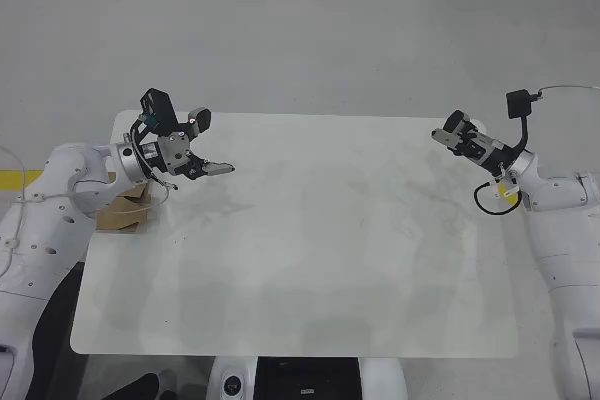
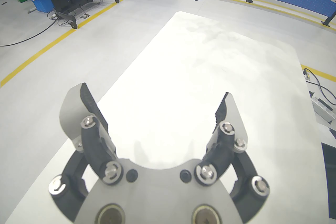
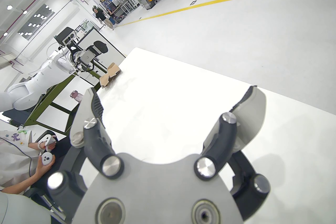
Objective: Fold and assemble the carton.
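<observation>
Both sets of fingers spread wide, gripping nothing. Carton (image 1: 120, 212) sits behind the left fingers (image 2: 74, 109), tucked under that arm's wrist at the bench (image 1: 330, 290) edge. It is well apart from the right fingers (image 3: 250, 107), clear across the bench. Risk, my read: the carton seems to overhang the edge, so a careless sweep of the left arm could knock it off. The left fingers point away from it, and the arm's own wrist blocks a straight grab.

1 carton (image 1: 120, 208), 1 table (image 1: 310, 260), 2 pincers (image 2: 155, 93) (image 3: 172, 91).
</observation>
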Tool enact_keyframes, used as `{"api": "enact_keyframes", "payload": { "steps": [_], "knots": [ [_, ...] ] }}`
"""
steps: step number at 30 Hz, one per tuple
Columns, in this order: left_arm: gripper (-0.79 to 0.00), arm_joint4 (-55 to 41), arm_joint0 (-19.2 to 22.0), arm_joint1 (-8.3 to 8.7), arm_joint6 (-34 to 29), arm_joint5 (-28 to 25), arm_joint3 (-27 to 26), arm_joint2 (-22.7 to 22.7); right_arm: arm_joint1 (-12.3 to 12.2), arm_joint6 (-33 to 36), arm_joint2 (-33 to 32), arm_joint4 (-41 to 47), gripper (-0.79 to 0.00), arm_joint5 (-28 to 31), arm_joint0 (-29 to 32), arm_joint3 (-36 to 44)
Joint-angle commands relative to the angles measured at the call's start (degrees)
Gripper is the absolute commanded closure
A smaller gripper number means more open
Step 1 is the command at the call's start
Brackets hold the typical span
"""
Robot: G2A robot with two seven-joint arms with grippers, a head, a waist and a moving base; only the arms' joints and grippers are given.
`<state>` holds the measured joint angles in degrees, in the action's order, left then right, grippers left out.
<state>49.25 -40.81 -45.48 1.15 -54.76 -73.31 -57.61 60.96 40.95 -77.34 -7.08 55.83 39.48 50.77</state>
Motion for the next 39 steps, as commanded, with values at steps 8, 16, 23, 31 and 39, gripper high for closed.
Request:
{"api": "enact_keyframes", "payload": {
  "steps": [8, 16, 23, 31, 39],
  "knots": [
    [-0.785, 0.00, 0.00, 0.00, 0.00, 0.00, 0.00, 0.00, 0.00, 0.00, 0.00, 0.00, -0.784, 0.00, 0.00, 0.00],
    [-0.785, 0.00, 0.00, 0.00, 0.00, 0.00, 0.00, 0.00, 0.00, 0.00, 0.00, 0.00, -0.785, 0.00, 0.00, 0.00],
    [-0.785, -0.64, -0.80, -0.07, -0.37, 1.09, -0.28, 0.04, 0.00, 0.00, 0.00, -0.01, -0.785, 0.00, 0.00, 0.00],
    [-0.785, -16.90, -2.00, 0.38, -9.75, 0.84, 2.86, -2.32, 0.00, 0.00, 0.00, -0.01, -0.785, 0.00, 0.00, 0.00],
    [-0.785, -36.10, -2.11, 2.19, -24.46, 0.56, 7.97, -6.41, 0.00, 0.00, 0.00, -0.01, -0.785, 0.00, 0.00, 0.00]
  ]
}}
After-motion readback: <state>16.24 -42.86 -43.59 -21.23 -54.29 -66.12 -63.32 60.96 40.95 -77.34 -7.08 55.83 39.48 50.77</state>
